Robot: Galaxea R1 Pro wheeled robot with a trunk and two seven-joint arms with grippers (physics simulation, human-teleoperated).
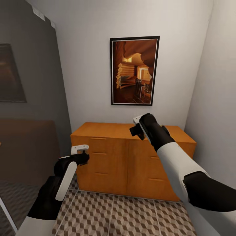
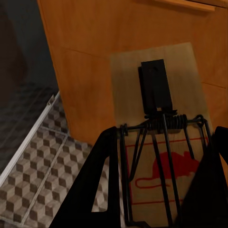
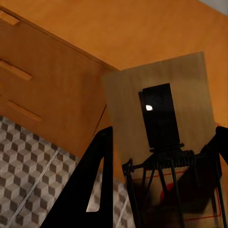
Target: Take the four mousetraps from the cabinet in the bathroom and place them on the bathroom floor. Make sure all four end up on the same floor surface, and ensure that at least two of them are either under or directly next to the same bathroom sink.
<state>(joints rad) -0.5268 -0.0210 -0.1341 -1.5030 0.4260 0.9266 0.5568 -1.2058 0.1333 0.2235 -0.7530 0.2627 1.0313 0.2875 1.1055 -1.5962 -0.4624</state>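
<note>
**Two traps in hand, none yet on the floor**

Two arms are seen in the head view before an orange wooden cabinet [image 1: 131,157] that stands against a white wall under a framed picture [image 1: 134,70]. The left gripper [image 1: 80,151] is held low beside the cabinet's front corner, and the right gripper [image 1: 140,126] is raised above the cabinet top. From this distance, what the grippers hold cannot be made out. The drawer fronts appear closed, so nothing of the cabinet's contents can be judged. The cube-patterned bathroom floor [image 1: 114,213] lies bare in front of the cabinet, with no mousetrap on it. No sink is to be seen, so a turn or a drive is judged to be needed before anything is set down.

In the left wrist view, a mousetrap [image 2: 159,128] is seen clamped between the two dark fingers [image 2: 95,180], its wooden board upright, with a black plate, a wire spring and a red mouse print on its face. The cabinet's drawer front is behind it, and the patterned tiles lie below.

In the right wrist view, a second mousetrap [image 3: 164,128] is likewise gripped between that arm's fingers [image 3: 92,185], its board raised in front of the cabinet's drawers, above the tiled floor.

Two of the four traps are thus judged to be taken out; their placing is left undone, and the other two are unaccounted for.
</note>
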